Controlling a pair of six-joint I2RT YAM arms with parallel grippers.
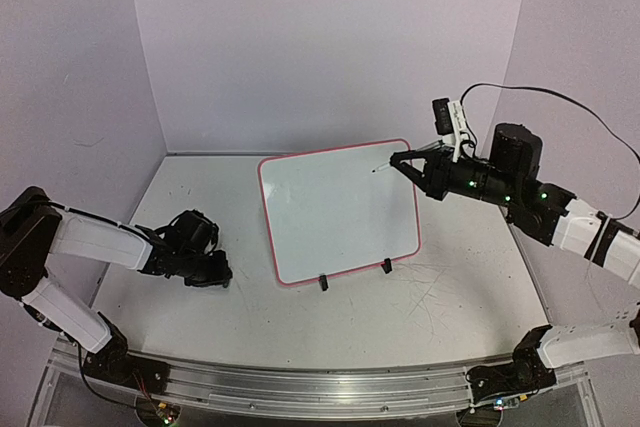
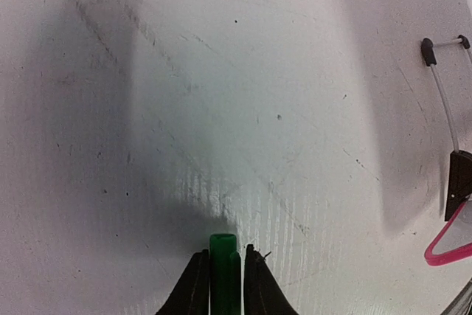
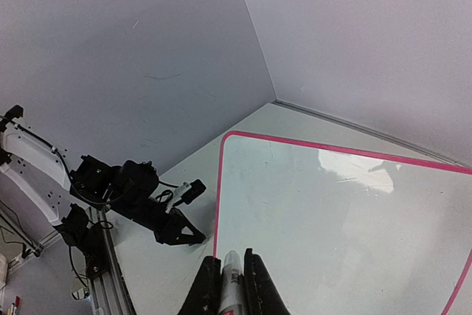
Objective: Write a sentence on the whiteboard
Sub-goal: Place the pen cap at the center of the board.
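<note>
Whiteboard [image 1: 335,212] sits mid-table, leaning back on two black clip feet [image 1: 323,283]. It's a rounded rectangle with a thin pink-red frame and a glossy white face. Right gripper [image 1: 400,162] is clamped on a slim white marker [image 1: 385,167], dark tip over the board's upper right corner; can't tell if it touches. Left gripper [image 1: 218,275] is low over the table [image 1: 400,317], left of the board and apart from it. The top view doesn't show what it holds. The left wrist view does: black fingers [image 2: 193,285] pinched on a smooth green cap [image 2: 223,274], cylindrical. It also shows the matte white tabletop, scuffed and speckled, with one pink board corner at the right edge. Right wrist view adds the marker barrel between its fingers [image 3: 209,285] and a glare patch on the board face.
</note>
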